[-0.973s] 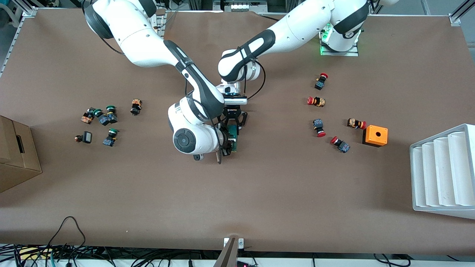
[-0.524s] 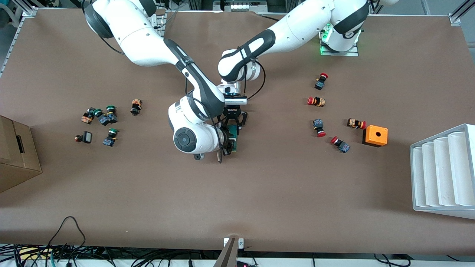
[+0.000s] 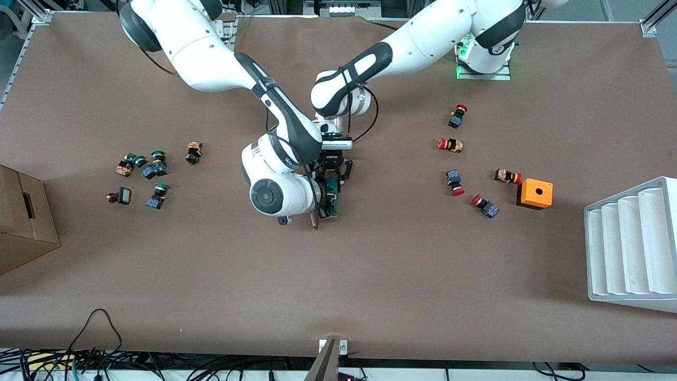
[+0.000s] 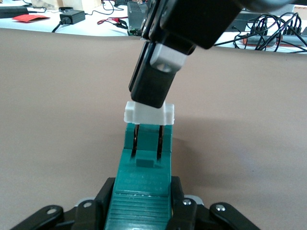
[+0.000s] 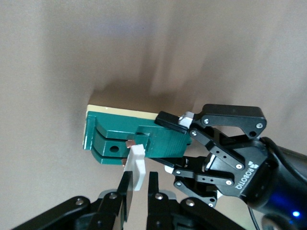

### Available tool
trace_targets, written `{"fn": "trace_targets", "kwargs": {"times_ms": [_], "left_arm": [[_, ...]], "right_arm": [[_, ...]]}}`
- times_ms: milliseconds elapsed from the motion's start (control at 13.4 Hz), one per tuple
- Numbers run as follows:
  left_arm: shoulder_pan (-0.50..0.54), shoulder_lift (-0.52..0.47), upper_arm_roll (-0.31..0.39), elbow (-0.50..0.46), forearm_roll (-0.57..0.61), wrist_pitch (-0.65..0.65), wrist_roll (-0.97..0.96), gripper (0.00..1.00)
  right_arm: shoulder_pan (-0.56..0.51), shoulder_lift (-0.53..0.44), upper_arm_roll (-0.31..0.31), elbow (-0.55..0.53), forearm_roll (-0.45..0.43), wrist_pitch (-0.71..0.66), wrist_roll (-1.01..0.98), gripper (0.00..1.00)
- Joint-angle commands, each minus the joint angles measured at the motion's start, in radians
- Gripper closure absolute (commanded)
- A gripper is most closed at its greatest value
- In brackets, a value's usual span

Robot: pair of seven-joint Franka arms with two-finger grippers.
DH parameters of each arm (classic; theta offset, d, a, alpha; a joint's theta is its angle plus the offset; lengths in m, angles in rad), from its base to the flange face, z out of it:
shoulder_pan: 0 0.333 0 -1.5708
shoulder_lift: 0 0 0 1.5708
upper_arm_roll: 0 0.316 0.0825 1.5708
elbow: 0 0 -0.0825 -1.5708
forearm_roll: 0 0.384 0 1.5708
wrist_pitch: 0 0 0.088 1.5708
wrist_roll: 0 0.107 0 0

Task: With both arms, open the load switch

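Observation:
The load switch (image 3: 332, 186), a narrow dark-green block with a cream underside, hangs just above the middle of the table. My left gripper (image 4: 142, 191) is shut on one end of the block (image 4: 144, 182). A white tab (image 4: 148, 112) stands off the other end on two thin metal blades. My right gripper (image 5: 139, 184) is slightly open at that white tab (image 5: 136, 165), not yet closed on it. The right wrist view shows the green block (image 5: 144, 139) side on, with the left gripper (image 5: 169, 143) clamped across it. From the front the right gripper (image 3: 323, 209) is largely hidden by its own wrist.
Several red-capped push buttons (image 3: 452, 144) and an orange box (image 3: 534, 193) lie toward the left arm's end. A white ribbed tray (image 3: 632, 243) stands at that table edge. Green-capped buttons (image 3: 153, 169) and a cardboard box (image 3: 24, 222) sit toward the right arm's end.
The right arm's wrist has shifted slightly toward the switch. The left arm and the green block have stayed where they were.

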Motion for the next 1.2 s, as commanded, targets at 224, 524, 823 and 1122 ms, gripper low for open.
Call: {"fn": "trace_targets", "kwargs": {"times_ms": [224,524,823,1122], "left_arm": [[-0.011,0.027,-0.005,0.049,0.030,0.026,-0.013,0.50],[-0.011,0.027,-0.005,0.049,0.030,0.026,-0.013,0.50],[-0.011,0.027,-0.005,0.049,0.030,0.026,-0.013,0.50],[-0.011,0.027,-0.005,0.049,0.030,0.026,-0.013,0.50]], "right_arm": [[0.000,-0.051,0.012,-0.070,-0.021,-0.007,0.001,0.81],[0.002,-0.063,0.026,-0.103,-0.039,0.003,-0.002,0.81],[0.003,-0.070,0.032,-0.120,-0.056,0.009,0.000,0.82],[0.003,-0.071,0.032,-0.133,-0.064,0.018,0.001,0.82]]}}
